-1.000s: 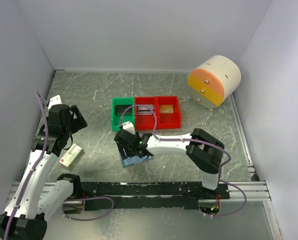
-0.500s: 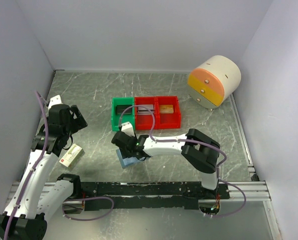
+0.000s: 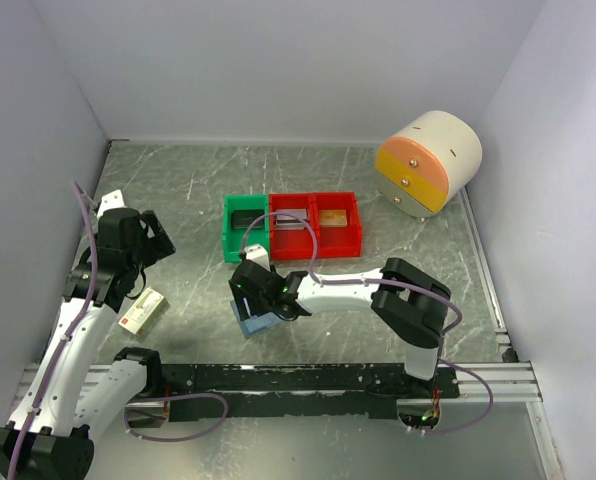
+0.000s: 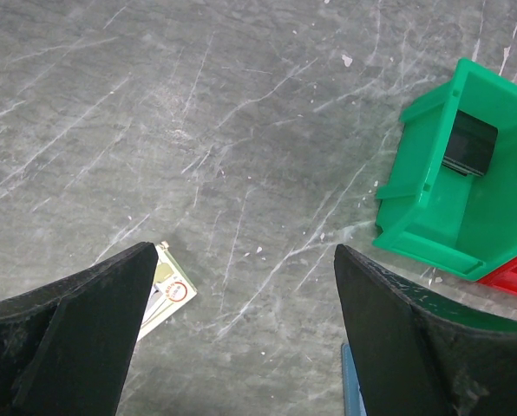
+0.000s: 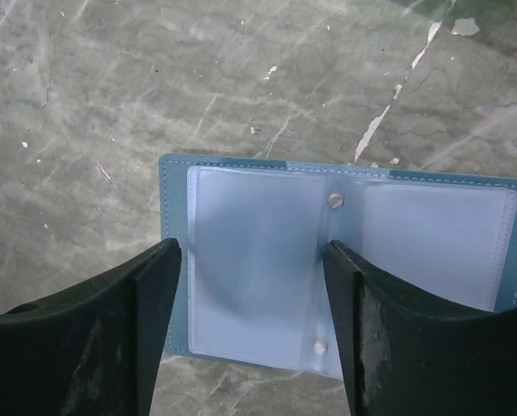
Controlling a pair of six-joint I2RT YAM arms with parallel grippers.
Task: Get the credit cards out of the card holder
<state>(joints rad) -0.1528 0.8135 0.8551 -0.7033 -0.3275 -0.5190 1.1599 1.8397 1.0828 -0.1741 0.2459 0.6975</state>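
The card holder (image 5: 267, 260) lies open and flat on the table, light blue inside with clear pockets and pale snap dots. No card shows plainly in its pockets. My right gripper (image 5: 251, 260) is open just above it, one finger on each side of its left half. From the top view the gripper (image 3: 263, 295) hides most of the card holder (image 3: 253, 324). A dark grey flat card (image 4: 468, 145) lies in the green bin (image 4: 432, 217). My left gripper (image 4: 245, 260) is open and empty over bare table at the left (image 3: 143, 240).
A cream-and-red small box (image 3: 141, 310) lies below the left gripper. The green bin (image 3: 234, 240) and two red bins (image 3: 318, 245) stand in a row behind the card holder, flat things inside. A round cream, orange and yellow drawer unit (image 3: 428, 160) sits back right.
My right gripper has shifted slightly left over the card holder, whose visible part now lies a little further left. The left arm has not moved.
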